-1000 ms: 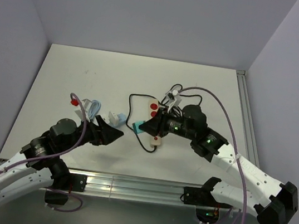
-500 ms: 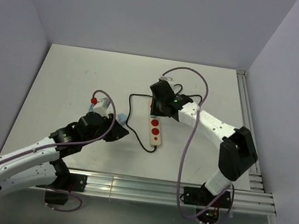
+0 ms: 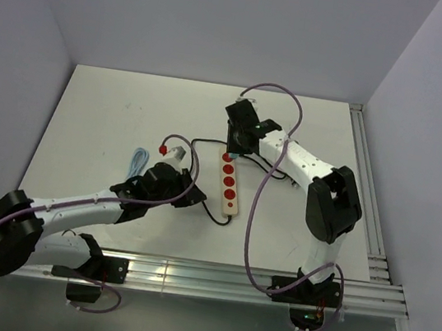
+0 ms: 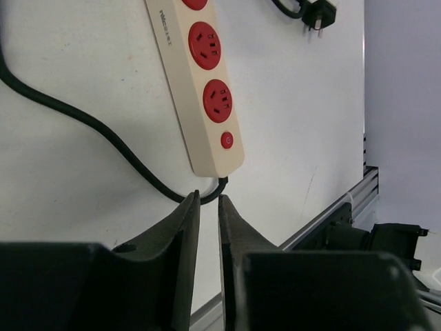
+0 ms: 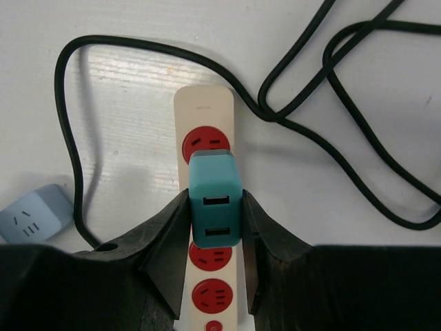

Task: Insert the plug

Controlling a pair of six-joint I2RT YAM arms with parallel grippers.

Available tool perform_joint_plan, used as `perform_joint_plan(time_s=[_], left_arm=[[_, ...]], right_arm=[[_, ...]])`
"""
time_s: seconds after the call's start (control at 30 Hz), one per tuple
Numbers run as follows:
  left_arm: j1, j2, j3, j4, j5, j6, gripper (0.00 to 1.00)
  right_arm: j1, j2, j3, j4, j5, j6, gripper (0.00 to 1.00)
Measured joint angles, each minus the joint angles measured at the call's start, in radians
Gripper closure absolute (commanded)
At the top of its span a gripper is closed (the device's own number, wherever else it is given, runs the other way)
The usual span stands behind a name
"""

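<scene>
A cream power strip (image 3: 230, 188) with red sockets lies lengthwise mid-table. My right gripper (image 5: 216, 194) is shut on a teal two-port USB plug (image 5: 215, 210), hanging over the strip's (image 5: 203, 114) far sockets; whether the plug touches a socket I cannot tell. From above, that gripper (image 3: 238, 141) sits at the strip's far end and hides the plug. My left gripper (image 4: 209, 198) is shut to a narrow slit with nothing in it, just short of the strip's (image 4: 207, 89) switch end. In the top view it (image 3: 192, 193) lies left of the strip.
The strip's black cord (image 5: 344, 103) loops over the table beyond and right of the strip, ending in a black mains plug (image 4: 315, 12). A pale blue adapter (image 5: 31, 217) lies left of the strip. An aluminium rail (image 3: 213, 277) runs along the near table edge.
My left jaws have closed and the arm has reached right toward the strip's near end. My right arm has carried the teal plug to the strip's far end; the strip lies as before.
</scene>
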Motion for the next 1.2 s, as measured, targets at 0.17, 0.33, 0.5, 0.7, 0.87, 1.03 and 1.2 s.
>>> perform_joint_plan(time_s=[0.17,0.33,0.5,0.7,0.87,1.03,1.2], left_arm=[[0.0,0.112,-0.004,0.092,0.019,-0.001,0.8],[0.0,0.213,-0.012,0.179,0.051,-0.004,0.82],[0.0,0.267,-0.014,0.227,0.066,-0.005,0.82],[0.001,0.278,-0.028,0.264,0.066,-0.004,0.82],[0.001,0.312,-0.028,0.292,0.072,-0.005,0.82],[0.001,0.322,-0.029,0.299,0.072,-0.005,0.82],[0.002,0.322,-0.029,0.306,0.073,-0.005,0.82]], right_arm=[[-0.035,0.05,0.031,0.003,-0.042,-0.058,1.0],[-0.056,0.094,0.048,0.004,-0.082,-0.097,1.0],[-0.063,0.095,0.05,0.009,-0.098,-0.119,1.0],[-0.063,0.095,0.05,0.015,-0.104,-0.13,1.0],[-0.063,0.094,0.05,0.032,-0.116,-0.13,1.0],[-0.063,0.094,0.049,0.042,-0.129,-0.128,1.0],[-0.063,0.094,0.049,0.042,-0.141,-0.113,1.0]])
